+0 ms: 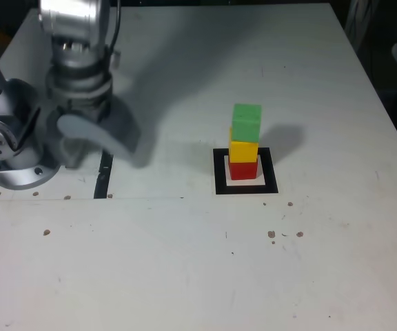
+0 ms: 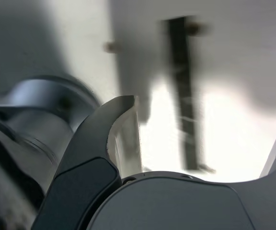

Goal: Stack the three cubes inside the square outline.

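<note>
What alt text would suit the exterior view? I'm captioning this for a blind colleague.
A green cube sits on a yellow cube on a red cube, stacked inside a square outline on a white table. The arm's open, empty end effector is well off toward the exterior view's left, beside a black tape strip.

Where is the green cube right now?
In the exterior view the green cube sits right of centre, on top of the yellow cube, which rests on the red cube inside the square outline, well clear of the gripper.

Cube stack (image 1: 245, 143) sole obstacle (mid-table); table (image 1: 185, 276) around it open.
</note>
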`<act>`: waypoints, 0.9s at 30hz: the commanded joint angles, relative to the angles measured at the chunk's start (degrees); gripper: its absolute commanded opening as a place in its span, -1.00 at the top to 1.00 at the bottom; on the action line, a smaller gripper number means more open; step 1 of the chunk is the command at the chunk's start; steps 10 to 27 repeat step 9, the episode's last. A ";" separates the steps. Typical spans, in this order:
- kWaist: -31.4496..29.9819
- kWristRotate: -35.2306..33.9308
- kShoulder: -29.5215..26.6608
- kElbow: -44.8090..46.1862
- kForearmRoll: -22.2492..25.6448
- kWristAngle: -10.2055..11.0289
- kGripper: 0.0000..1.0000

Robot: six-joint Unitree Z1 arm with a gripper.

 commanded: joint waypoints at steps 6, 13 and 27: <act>-0.08 -0.80 3.41 1.31 1.15 0.19 -0.98; -0.08 -1.00 1.35 1.95 0.72 0.07 -0.99; -0.08 -1.00 1.35 1.95 0.72 0.07 -0.99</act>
